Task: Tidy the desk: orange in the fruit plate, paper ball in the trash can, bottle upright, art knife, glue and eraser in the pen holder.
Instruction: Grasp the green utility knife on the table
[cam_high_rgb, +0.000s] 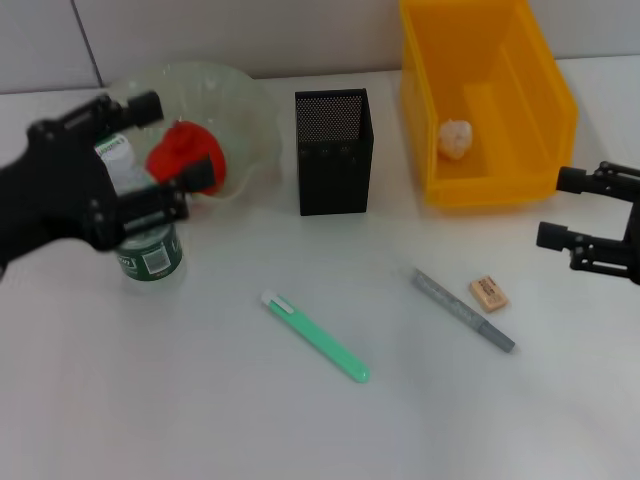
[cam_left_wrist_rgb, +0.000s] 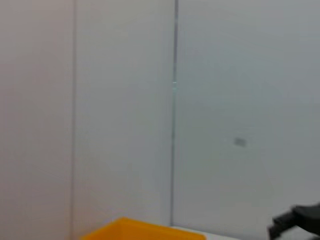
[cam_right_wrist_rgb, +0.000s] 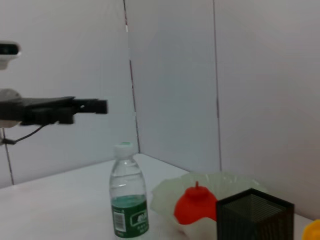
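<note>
The bottle (cam_high_rgb: 150, 255) (cam_right_wrist_rgb: 128, 195) stands upright on the desk, and my left gripper (cam_high_rgb: 168, 143) (cam_right_wrist_rgb: 85, 106) hangs open just above its cap without touching it. The orange (cam_high_rgb: 185, 150) (cam_right_wrist_rgb: 195, 207) lies in the fruit plate (cam_high_rgb: 245, 110) (cam_right_wrist_rgb: 220, 181). Inside the trash can (cam_high_rgb: 520, 110) sits the paper ball (cam_high_rgb: 455, 138). The pen holder (cam_high_rgb: 334, 150) (cam_right_wrist_rgb: 254, 215) stands at the middle back. On the desk lie a green art knife (cam_high_rgb: 315, 337), a grey glue stick (cam_high_rgb: 463, 310) and the eraser (cam_high_rgb: 488, 292). My right gripper (cam_high_rgb: 565, 208) is open and holds nothing, right of the eraser.
The white desk runs back to a pale panelled wall. The left wrist view shows only that wall, a corner of the trash can (cam_left_wrist_rgb: 140, 230) and the right gripper (cam_left_wrist_rgb: 297, 222) far off.
</note>
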